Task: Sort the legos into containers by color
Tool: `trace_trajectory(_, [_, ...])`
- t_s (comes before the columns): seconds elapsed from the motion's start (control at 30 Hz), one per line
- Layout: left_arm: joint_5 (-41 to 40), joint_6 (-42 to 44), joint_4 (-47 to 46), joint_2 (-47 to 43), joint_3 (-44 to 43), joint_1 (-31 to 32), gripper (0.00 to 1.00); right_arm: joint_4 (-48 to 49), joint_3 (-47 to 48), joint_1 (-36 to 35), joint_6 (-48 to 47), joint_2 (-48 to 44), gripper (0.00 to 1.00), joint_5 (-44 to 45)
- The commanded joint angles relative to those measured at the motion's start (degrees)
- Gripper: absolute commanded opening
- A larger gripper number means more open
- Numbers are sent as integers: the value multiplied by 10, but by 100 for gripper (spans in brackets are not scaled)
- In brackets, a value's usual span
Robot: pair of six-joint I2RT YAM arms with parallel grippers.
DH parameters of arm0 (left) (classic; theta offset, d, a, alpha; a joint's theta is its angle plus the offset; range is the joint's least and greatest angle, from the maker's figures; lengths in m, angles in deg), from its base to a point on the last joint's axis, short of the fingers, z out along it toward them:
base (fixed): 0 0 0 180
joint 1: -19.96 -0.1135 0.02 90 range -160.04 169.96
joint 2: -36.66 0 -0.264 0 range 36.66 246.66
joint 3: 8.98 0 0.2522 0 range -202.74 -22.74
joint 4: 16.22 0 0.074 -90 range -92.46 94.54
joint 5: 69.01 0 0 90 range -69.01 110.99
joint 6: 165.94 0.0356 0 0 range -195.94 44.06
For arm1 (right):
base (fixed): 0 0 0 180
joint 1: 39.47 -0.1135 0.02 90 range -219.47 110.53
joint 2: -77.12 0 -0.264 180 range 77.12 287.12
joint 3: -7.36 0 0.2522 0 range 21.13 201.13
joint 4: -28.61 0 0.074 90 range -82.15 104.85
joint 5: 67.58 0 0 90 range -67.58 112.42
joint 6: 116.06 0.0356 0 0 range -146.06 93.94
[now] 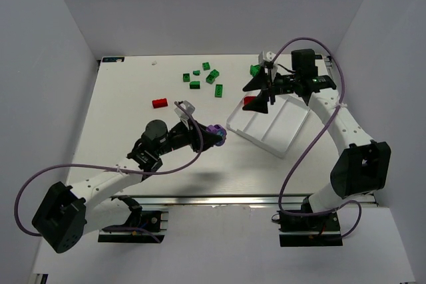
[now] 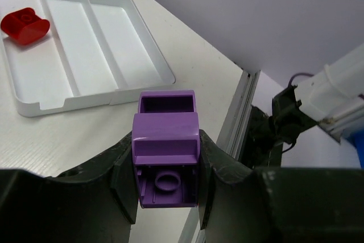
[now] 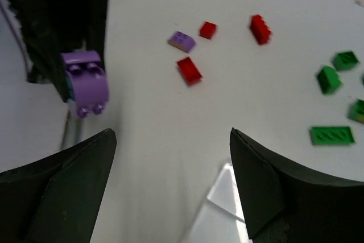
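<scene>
Purple lego (image 2: 165, 140) is gripped by L gripper (image 1: 214, 136), tray (image 2: 142, 49) just ahead. R gripper (image 3: 172, 135) is spread wide open, red lego (image 2: 24, 25) beneath in outer compartment.

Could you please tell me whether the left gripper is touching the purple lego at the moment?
Touching. The left wrist view shows the purple lego clamped between the left gripper's fingers, with both pressed against its sides.

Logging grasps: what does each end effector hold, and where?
Left end effector grips purple lego by its two sides; right end effector open, empty.
</scene>
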Motion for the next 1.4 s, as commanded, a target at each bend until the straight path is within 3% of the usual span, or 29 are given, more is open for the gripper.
trace_trajectory(0.0, [23,63,-12,3,-27,14,0,-78,-19,-30,-32,-10,85,-125])
trace_trajectory(0.7, [-16,114,9,14,-55,66,0,-111,-59,-123,-80,-39,82,-95])
trace_trajectory(1.0, [-18,116,8,14,-57,68,0,-112,-65,-140,-84,-37,74,-84])
trace_trajectory(1.1, [-18,117,12,14,-59,69,0,-114,-60,-140,-84,-32,66,-87])
trace_trajectory(1.23, [-21,118,14,10,-57,69,0,-119,-54,-141,-88,-26,44,-93])
trace_trajectory(1.37, [-25,117,13,9,-58,69,0,-119,-52,-141,-89,-23,30,-93])
